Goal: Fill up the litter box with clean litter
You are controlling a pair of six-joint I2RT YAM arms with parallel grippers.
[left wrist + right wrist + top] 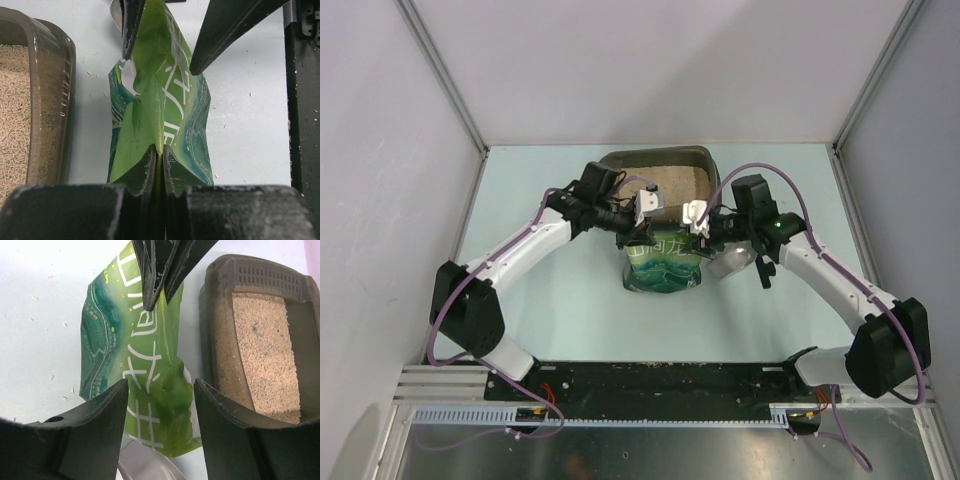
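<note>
While both arms reached in from six o'clock, the green pouch (665,270) sat at the centre of the desk (540,310), with a silver scoop (730,262) just beside it at three o'clock, partly under the right arm.

The left hand (160,159) was clenched on the pouch, its fingertips pinching a folded edge of the green film. The right hand (160,383) stood released, its jaws parted to either side of the pouch's other edge with no grip made. A few stray grains (50,377) lay on the desk near the pouch.

At twelve o'clock from the pouch, just beyond both hands, sat the litter box (705,158). Clean litter (672,182) covered its floor as a level beige layer. How much litter the pouch held could not be determined.

Assessment: the litter would likely behave as a loose, free-running load, quick to spill and scatter once tipped. The pouch appeared soft and creased, probably slick, and apt to sag or fold under a single pinch. It seemed best taken at two points along its upper edge, one per hand, so that the mouth could be held open over the box. The box looked rigid and stable, and its rim offered the only evident hold.
</note>
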